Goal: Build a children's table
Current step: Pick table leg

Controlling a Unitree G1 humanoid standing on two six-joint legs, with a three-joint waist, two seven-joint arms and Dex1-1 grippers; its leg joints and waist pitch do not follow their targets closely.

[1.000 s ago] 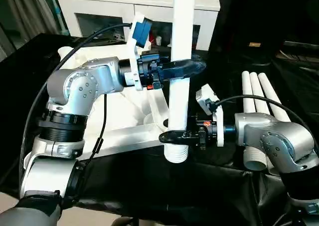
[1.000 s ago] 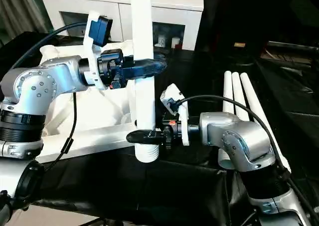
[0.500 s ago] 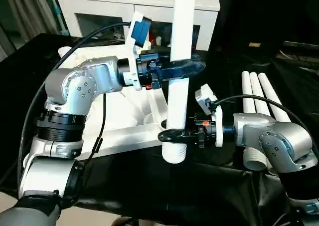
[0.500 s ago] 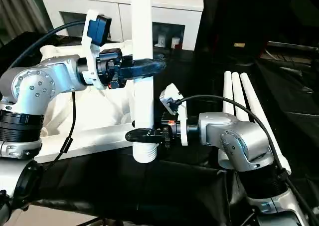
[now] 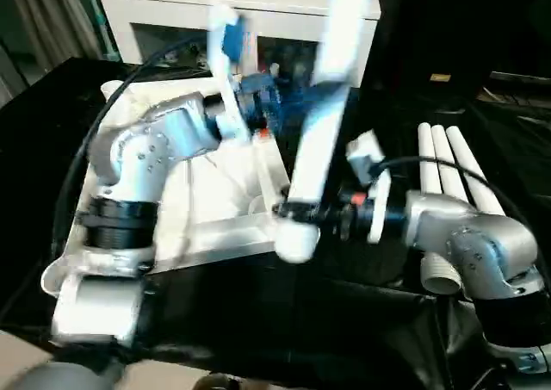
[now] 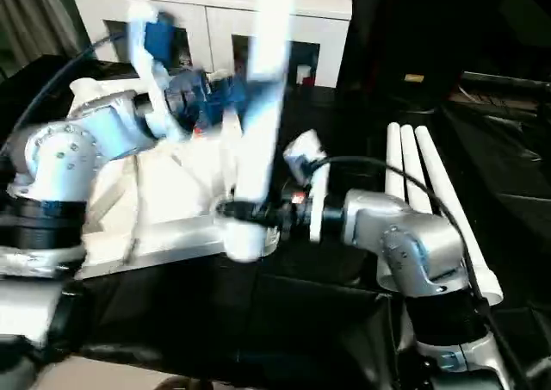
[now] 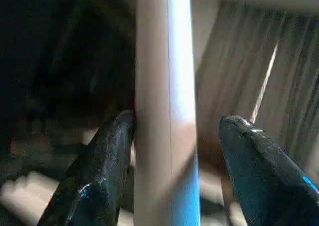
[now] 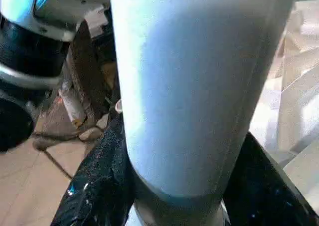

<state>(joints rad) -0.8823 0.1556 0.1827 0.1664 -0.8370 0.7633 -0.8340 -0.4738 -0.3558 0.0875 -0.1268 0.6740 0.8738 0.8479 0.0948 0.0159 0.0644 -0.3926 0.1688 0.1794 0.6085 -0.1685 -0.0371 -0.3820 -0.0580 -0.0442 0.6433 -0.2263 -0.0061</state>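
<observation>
A long white leg (image 5: 320, 123) of the children's table stands tilted, its top leaning right. My right gripper (image 5: 294, 209) is shut on it near its lower threaded end, and both black fingers (image 8: 102, 186) press against the tube. Higher up, my left gripper (image 7: 179, 122) stands open around the same leg: one finger (image 7: 117, 141) touches it and the other (image 7: 249, 156) is apart from it. The white tabletop (image 5: 215, 196) lies underside up behind the leg, under my left arm.
Three more white legs (image 5: 448, 162) lie side by side on the black cloth at the right. A white cabinet (image 5: 172, 7) stands behind the work. The cloth's front edge runs just below my arms.
The leg has tipped from upright, its top swinging right. My left gripper has opened off it while the left arm moves. The right gripper keeps its hold low on the leg.
</observation>
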